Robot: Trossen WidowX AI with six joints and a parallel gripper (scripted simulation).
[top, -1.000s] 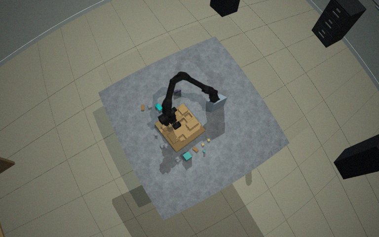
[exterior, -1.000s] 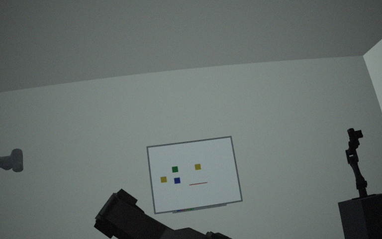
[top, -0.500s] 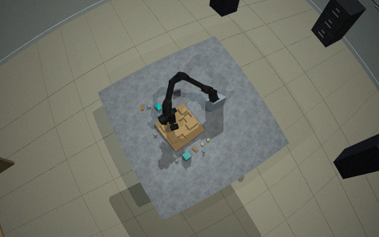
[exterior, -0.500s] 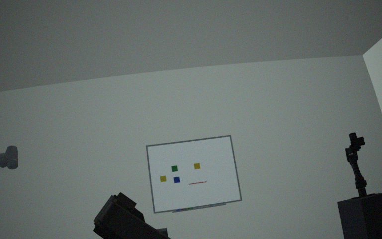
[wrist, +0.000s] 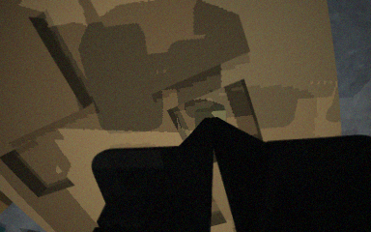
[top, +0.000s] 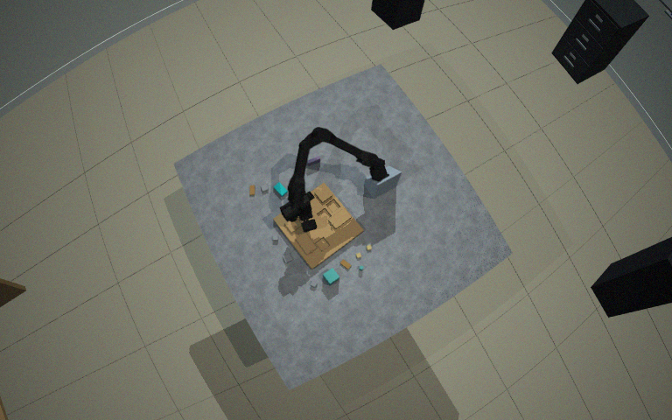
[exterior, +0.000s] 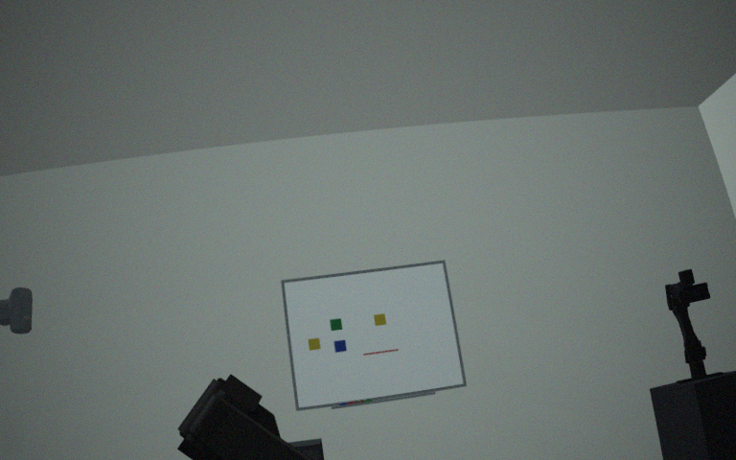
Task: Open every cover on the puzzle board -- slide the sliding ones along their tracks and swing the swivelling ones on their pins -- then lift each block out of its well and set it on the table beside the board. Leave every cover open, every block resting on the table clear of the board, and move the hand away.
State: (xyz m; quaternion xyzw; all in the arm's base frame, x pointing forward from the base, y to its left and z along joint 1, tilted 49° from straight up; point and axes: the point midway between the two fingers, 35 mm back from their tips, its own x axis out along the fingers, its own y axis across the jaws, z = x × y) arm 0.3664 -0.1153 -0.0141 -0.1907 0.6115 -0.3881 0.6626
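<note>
A puzzle board [top: 341, 234] in flat, matt tan, looking like smooth unvarnished wood, lies on a surface [top: 436, 233] with a mottled grey, stone-like or felt-like texture and no shine. The arm [top: 302, 153] and its end effector [wrist: 213, 127] are matt black, like dull plastic, without highlights. Two teal blocks [top: 330, 276] look like smooth, evenly coloured plastic. The floor [top: 99, 222] is matt beige tile with thin dark joints. On the wall, a whiteboard [exterior: 374, 335] is smooth white with a thin grey metal-like frame.

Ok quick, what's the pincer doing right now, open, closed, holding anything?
Pincer: closed, holding nothing, tips together low over the puzzle board.
</note>
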